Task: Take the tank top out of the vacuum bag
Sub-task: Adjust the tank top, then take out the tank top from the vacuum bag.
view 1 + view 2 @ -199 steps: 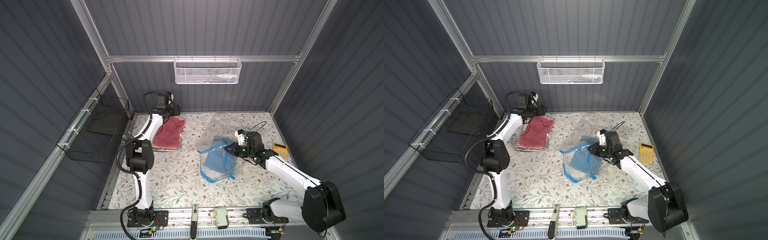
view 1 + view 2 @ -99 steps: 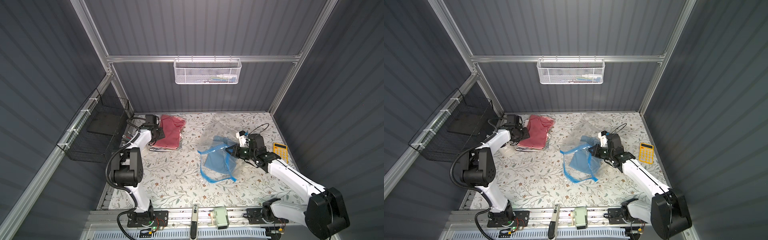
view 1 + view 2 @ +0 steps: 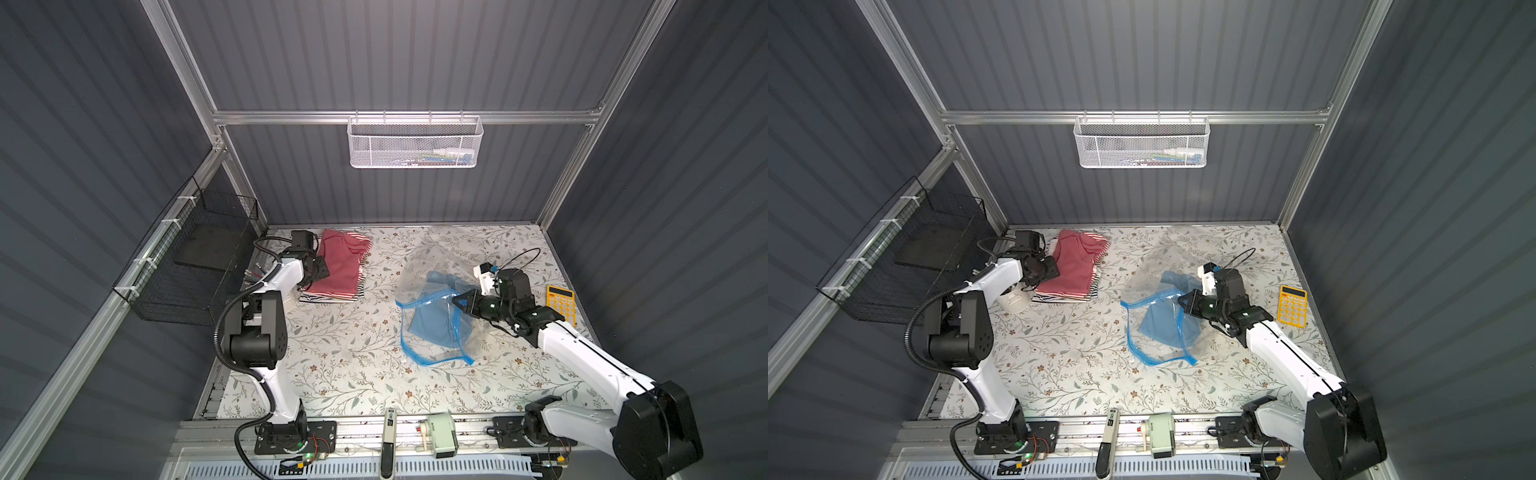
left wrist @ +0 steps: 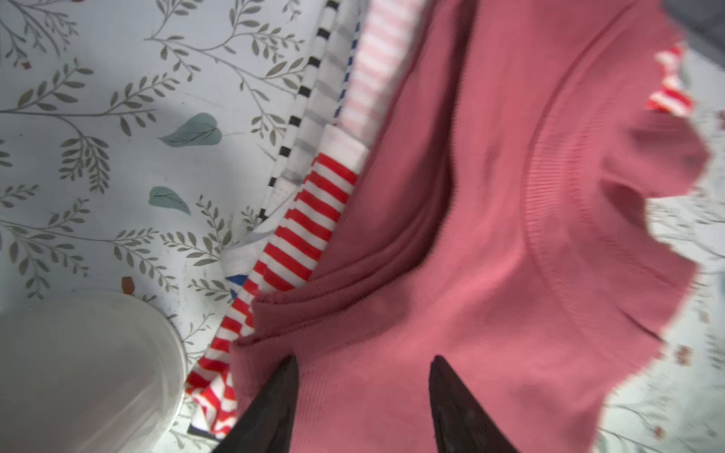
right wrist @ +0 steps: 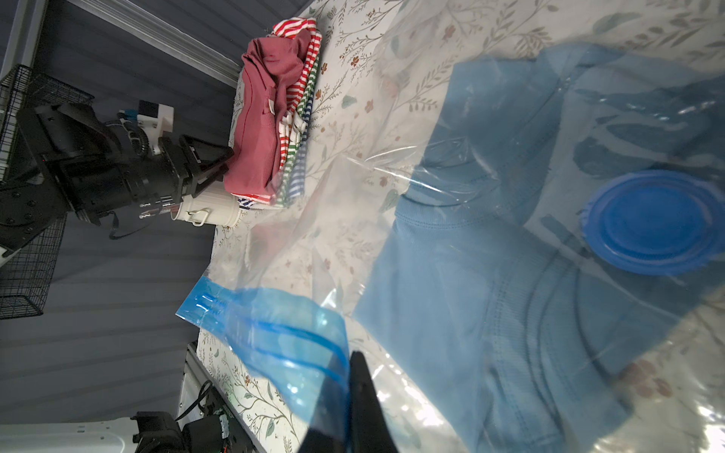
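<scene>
Pinching the vacuum bag (image 3: pixel 428 262) by its blue zip strip (image 3: pixel 428 297), right pincer (image 3: pixel 460 300) clamped shut, blue tank top (image 3: pixel 432 326) inside bag on worktop (image 3: pixel 353 374), left pincer (image 3: pixel 324 271) jaws parted over pink top (image 3: pixel 341 272) on clothes stack (image 3: pixel 332 296)

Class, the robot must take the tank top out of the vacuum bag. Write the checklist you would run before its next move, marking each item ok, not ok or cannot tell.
1. Right gripper shut on the zip-seal strip of the vacuum bag: ok.
2. Bag mouth open: ok, the strip's halves stand apart in both top views.
3. Tank top out of the bag: not ok, it lies inside.
4. Left gripper open: ok.
5. Left gripper at the bag mouth: not ok, it is over the pink top.
6. Tank top cloth caught in the right gripper's pinch: cannot tell.
</scene>
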`<state>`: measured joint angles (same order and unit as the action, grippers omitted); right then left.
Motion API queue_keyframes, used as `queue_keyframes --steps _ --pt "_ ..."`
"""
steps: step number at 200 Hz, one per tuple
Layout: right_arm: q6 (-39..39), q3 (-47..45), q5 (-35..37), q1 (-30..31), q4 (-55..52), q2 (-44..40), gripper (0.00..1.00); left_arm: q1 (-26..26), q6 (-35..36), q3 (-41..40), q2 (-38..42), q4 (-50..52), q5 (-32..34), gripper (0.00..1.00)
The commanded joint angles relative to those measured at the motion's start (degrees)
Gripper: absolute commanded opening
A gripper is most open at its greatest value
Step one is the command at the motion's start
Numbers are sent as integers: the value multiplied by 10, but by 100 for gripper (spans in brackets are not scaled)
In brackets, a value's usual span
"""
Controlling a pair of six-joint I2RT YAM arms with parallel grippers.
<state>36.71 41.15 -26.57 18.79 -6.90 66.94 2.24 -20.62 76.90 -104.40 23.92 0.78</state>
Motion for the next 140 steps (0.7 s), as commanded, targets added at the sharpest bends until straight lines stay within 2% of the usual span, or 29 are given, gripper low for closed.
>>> queue_keyframes --steps 1,18,44,72,88,107,127,140 --pt "-1 -1 9 -2 -10 -10 0 -1 -9 -22 97 -24 -68 55" --pt "-5 0 13 -2 -12 -8 0 21 -36 -55 155 -19 -112 54" --pt "-10 1 12 -2 -10 -1 0 119 -87 -134 252 -26 -90 54" --pt "-9 2 9 -2 -9 2 0 179 -193 -256 356 -98 -98 54" --pt "-8 3 9 -2 -9 3 0 207 -222 -280 398 -111 -99 54" --pt "-6 8 9 0 -11 7 0 249 -241 -280 412 -128 -119 54" --pt "-1 19 13 3 -12 13 0 297 -262 -273 373 -160 -168 55" --pt "3 30 14 6 -12 22 0 334 -278 -281 356 -188 -163 55"
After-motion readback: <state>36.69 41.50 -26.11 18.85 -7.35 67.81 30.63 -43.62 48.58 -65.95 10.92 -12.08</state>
